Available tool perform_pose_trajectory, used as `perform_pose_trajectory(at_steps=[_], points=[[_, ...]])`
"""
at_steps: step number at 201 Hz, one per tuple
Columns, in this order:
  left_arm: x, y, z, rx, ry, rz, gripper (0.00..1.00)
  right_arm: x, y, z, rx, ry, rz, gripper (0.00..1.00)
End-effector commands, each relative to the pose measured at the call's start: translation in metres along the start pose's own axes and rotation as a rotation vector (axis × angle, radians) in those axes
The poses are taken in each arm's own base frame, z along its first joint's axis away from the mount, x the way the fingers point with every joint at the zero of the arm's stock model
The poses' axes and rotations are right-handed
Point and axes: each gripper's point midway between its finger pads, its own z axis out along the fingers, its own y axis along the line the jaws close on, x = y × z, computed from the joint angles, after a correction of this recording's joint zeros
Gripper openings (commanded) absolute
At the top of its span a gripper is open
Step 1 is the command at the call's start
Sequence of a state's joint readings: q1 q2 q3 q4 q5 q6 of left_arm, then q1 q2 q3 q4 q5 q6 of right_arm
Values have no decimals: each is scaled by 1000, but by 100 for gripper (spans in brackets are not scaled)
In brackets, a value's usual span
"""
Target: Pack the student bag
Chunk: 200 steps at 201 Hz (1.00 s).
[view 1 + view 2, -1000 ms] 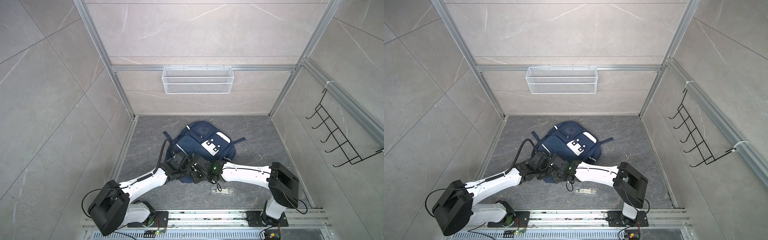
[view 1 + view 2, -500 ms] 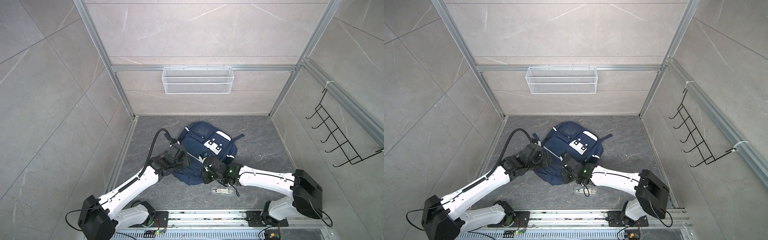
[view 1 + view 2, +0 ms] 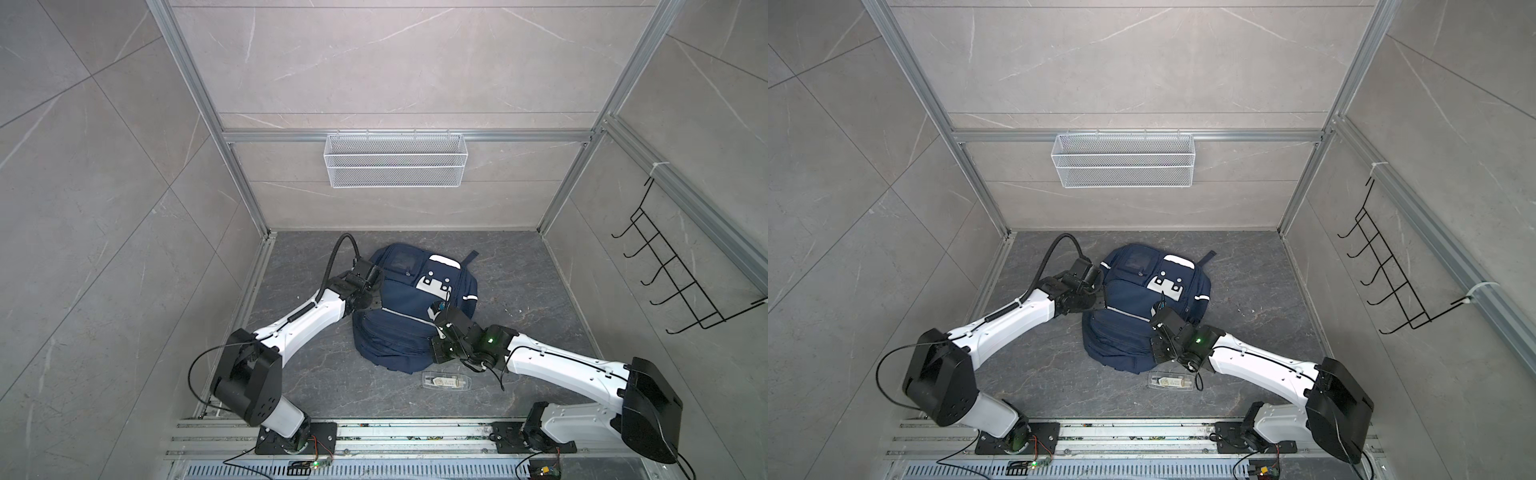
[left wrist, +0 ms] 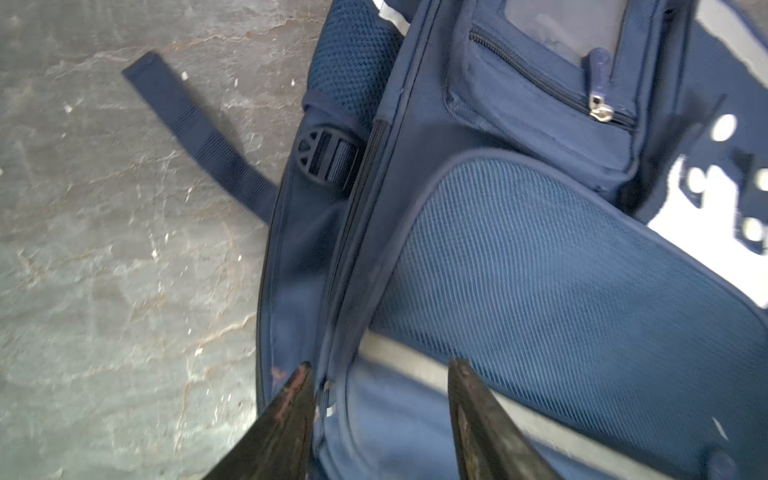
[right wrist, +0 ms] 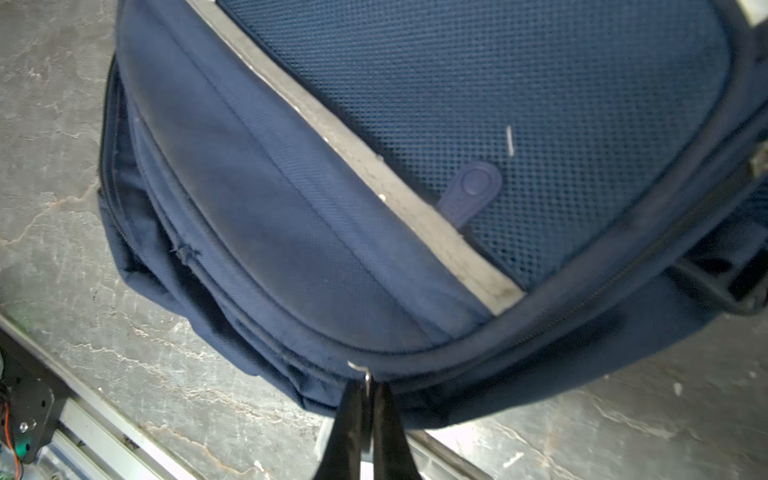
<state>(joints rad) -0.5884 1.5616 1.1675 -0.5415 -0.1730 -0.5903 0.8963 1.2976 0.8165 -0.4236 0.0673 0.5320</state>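
Navy student bag (image 3: 399,316): left gripper (image 4: 378,365) spread, right gripper (image 5: 365,384) pinching its zipper pull (image 5: 358,366) near clear case (image 3: 445,380).

in the right wrist view my right claw (image 5: 365,388) pinches a zip tab (image 5: 366,376) on the bag (image 5: 291,249), most of the tab hidden between the tips; in both top views those tips sit under the wrist. the clear case (image 3: 444,380) on the floor holds something too small to tell. the white patch (image 4: 706,257) is blurred and cut by the left wrist view's edge.
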Motion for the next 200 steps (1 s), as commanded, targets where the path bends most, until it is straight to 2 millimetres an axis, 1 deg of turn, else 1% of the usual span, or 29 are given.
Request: perform_pose_trajectory(at_steps=[1,16,28,46,56,77,88,105,126,144,164,178,186,200], points=[[-17,-6,10,13,-11,42,54,5,-10,-4,31,9,18,7],[-19,-7,27,45,20,22,53,6,-8,-1,19,18,18,7],[-20,-7,38,72,45,-3,50,7,-4,2,3,31,17,7],[-22,-11,46,115,51,-34,45,11,2,9,-12,72,-7,7],[-23,-14,46,143,36,-45,37,14,6,13,-16,93,-25,7],[-24,-21,42,199,15,-76,11,17,20,17,-30,105,-61,7],[-26,-23,38,222,2,-91,0,15,28,19,-39,104,-77,7],[-28,-28,30,262,-15,-116,0,13,41,23,-53,107,-95,7],[-28,-30,21,293,-30,-140,0,3,58,31,-71,101,-103,7],[-28,-29,15,301,-43,-163,0,-14,76,38,-98,87,-101,7],[-27,-27,9,308,-55,-185,0,-31,97,51,-133,81,-95,7],[-24,-21,6,296,-64,-199,0,-44,110,61,-146,76,-92,7],[-24,-15,4,285,-69,-212,0,-48,114,68,-143,78,-90,6],[-20,0,0,284,-60,-268,0,-57,112,71,-109,62,-82,5]])
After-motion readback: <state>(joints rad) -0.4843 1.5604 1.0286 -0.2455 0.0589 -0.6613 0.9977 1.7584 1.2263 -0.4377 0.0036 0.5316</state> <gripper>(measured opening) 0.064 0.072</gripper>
